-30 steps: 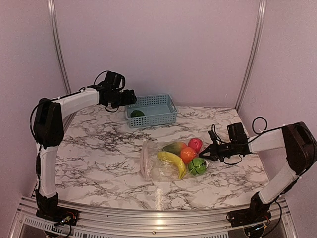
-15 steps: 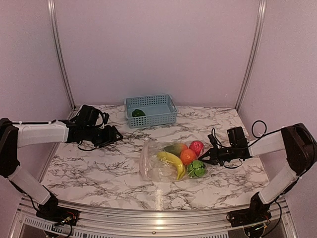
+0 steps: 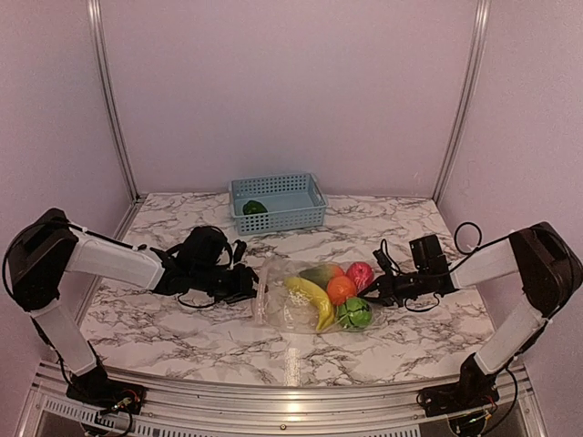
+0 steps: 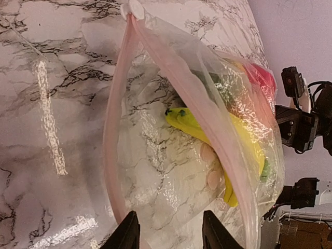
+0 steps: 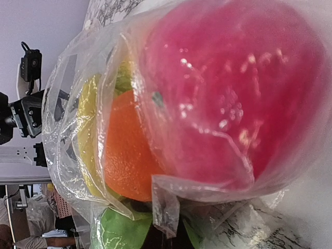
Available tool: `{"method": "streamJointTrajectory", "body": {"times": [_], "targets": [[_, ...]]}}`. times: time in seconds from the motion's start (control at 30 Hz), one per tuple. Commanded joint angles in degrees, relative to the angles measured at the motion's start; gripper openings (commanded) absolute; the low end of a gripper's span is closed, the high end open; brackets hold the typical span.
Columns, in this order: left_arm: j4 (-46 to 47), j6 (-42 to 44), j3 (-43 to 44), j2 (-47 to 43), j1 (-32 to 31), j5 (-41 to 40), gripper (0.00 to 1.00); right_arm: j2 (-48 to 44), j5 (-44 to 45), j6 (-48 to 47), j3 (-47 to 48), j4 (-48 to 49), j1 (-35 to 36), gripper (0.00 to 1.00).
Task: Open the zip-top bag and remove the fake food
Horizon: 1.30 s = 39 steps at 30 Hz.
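Note:
The clear zip-top bag (image 3: pixel 284 314) lies on the marble table with its pink zip strip (image 3: pixel 261 293) at the left end, and its mouth gapes open (image 4: pixel 155 155). Inside are a yellow banana (image 3: pixel 307 298), an orange fruit (image 3: pixel 341 289), a red round fruit (image 3: pixel 360 274) and a light green leafy piece (image 3: pixel 354 313). A dark green pepper (image 3: pixel 254 208) lies in the basket. My left gripper (image 3: pixel 248 289) is open at the bag's mouth (image 4: pixel 168 236). My right gripper (image 3: pixel 375 289) is shut on a plastic flap (image 5: pixel 166 212) at the bag's closed end (image 5: pixel 168 244).
A light blue slatted basket (image 3: pixel 310 214) stands at the back centre of the table. The walls and two metal posts close off the back. Cables hang by the right wrist.
My left arm has swung from the basket down to the bag's open mouth. The bag and the right gripper have shifted slightly left.

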Motion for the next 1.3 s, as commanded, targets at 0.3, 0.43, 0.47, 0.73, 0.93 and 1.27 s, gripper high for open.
{"method": "streamJointTrajectory", "body": {"times": [0.3,0.43,0.47,0.73,0.93,1.27], "targets": [[11.03,-2.76,14.88,18.41,-7.19,2.42,0.61,6.47,-2.26,-4.47,5.04,-2.2,1.63,0.0],[15.24,-4.9,14.98,20.44,-7.42,2.39,0.64,7.38,-1.9,-6.36,6.91,-4.22,1.63,0.0],[15.52,-5.29,15.04,20.83,-7.43,2.1,0.67,7.66,-1.68,-6.5,7.19,-4.54,1.67,0.0],[6.28,-2.68,20.38,22.97,-7.45,-1.03,0.99,9.2,-2.18,-6.58,8.92,-4.62,1.83,0.0],[-0.83,-0.62,25.47,25.76,-7.48,-1.37,0.99,10.71,-2.66,-7.93,11.53,-6.18,3.37,0.0],[-9.3,-1.29,25.37,24.69,-7.01,-6.12,0.77,8.98,-0.96,-8.83,11.24,-7.98,3.66,0.0]]}}
